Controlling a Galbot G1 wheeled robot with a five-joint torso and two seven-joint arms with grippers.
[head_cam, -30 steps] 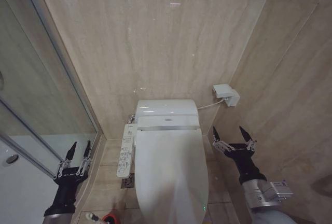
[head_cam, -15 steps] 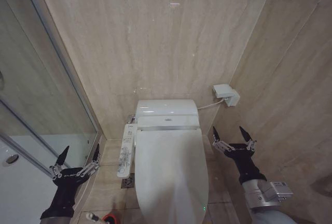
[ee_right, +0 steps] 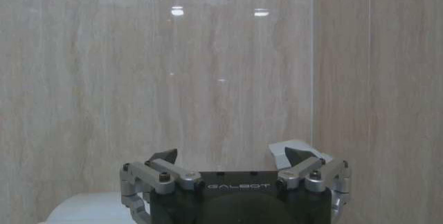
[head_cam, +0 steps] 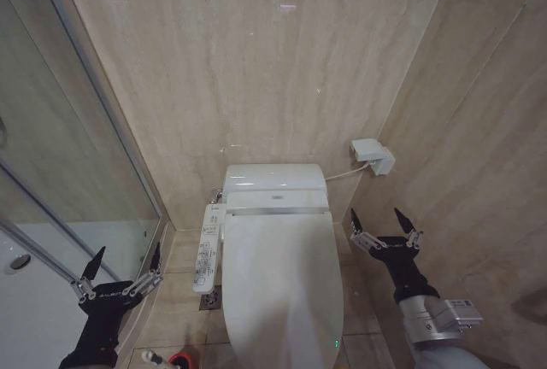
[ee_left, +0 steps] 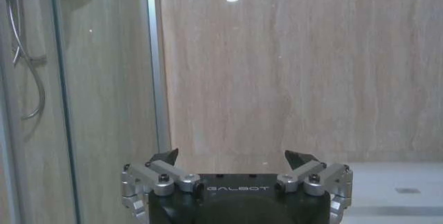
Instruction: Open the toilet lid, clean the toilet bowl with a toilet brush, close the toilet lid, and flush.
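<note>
The glossy white toilet lid (head_cam: 282,288) lies shut over the toilet bowl, which is hidden beneath it. At the bottom edge of the head view the toilet brush (head_cam: 155,357) shows its white handle beside its red holder (head_cam: 180,359). My left gripper (head_cam: 126,251) hangs open and empty left of the toilet, over the floor beside the shower glass and above the brush. In the left wrist view the left gripper (ee_left: 232,155) faces the wall with nothing between its fingers. My right gripper (head_cam: 375,213) stands open and empty to the right of the lid; the right wrist view also has it (ee_right: 232,154) facing the wall.
A white control panel (head_cam: 207,251) juts from the toilet's left side, with a floor drain (head_cam: 210,301) below it. A white wall box (head_cam: 373,155) with a cable sits on the right wall. The glass shower door (head_cam: 60,181) bounds the left, and tiled walls close in behind and on the right.
My left gripper has moved slightly left, and its fingers have spread wider. The right arm, the lid and the brush have not moved.
</note>
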